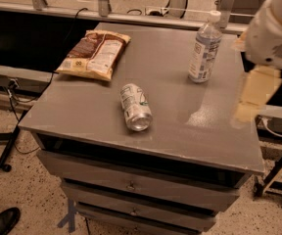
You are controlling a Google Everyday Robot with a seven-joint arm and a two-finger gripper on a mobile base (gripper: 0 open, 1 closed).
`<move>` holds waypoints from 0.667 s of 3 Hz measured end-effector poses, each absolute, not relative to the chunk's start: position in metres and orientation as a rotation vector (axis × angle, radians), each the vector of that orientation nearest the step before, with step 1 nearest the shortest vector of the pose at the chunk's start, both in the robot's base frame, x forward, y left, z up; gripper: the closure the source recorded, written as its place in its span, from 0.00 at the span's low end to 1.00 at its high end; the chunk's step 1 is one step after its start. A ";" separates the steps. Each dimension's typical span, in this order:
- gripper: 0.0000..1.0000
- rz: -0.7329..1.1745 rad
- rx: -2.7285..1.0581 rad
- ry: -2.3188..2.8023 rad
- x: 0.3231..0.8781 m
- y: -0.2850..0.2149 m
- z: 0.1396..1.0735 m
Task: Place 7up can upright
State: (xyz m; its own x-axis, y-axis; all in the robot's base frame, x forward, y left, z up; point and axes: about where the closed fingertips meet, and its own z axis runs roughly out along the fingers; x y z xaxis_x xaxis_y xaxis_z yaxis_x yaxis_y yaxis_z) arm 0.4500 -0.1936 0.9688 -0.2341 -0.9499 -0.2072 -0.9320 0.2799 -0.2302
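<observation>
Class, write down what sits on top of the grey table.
A chip bag lies back left, the 7up can lies on its side near the front, a bottle stands back right. The gripper hangs at the right edge, covering part of the table there.

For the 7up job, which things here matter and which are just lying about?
Job: can, lying on its side on the table; gripper, at the table's right edge, apart from the can.
Lying about: chip bag; water bottle, standing upright.
</observation>
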 end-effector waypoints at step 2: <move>0.00 0.066 -1.578 2.444 0.497 -0.115 0.937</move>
